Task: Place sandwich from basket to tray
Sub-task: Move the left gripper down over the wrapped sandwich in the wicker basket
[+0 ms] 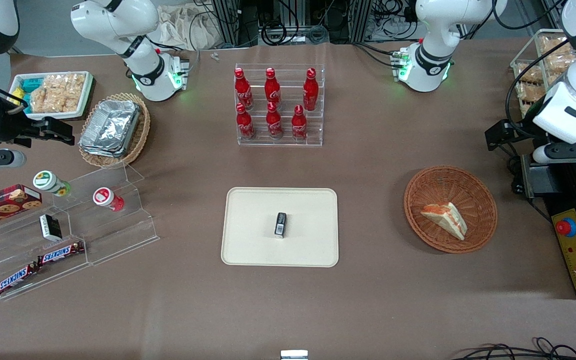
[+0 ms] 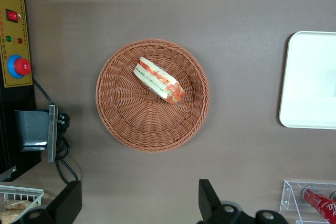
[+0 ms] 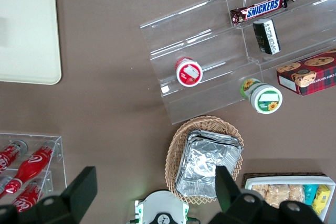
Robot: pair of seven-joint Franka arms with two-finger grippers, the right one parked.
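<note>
While the sandwich lies in the basket, the gripper hangs above the table with its two fingers spread wide and nothing between them. In the left wrist view the fingers frame bare table surface just outside the basket rim. The sandwich sits well apart from both fingertips, with no contact.

In the front view the working arm's wrist occupies the upper part of the frame at the working arm's end of the table. It is farther from the front camera than the basket and higher than it.

The sandwich rests on the basket floor, slightly off centre, with its orange-red and green filling edge visible. The basket stands at mid-height of the front view, toward the working arm's end.

The tray lies flat at the centre of the front view, well apart from the basket. A small black item rests near the tray's middle. One rounded edge of the tray also shows in the wrist view.

A clear rack of red bottles stands in the upper centre of the front view, farther from the front camera than the tray.
</note>
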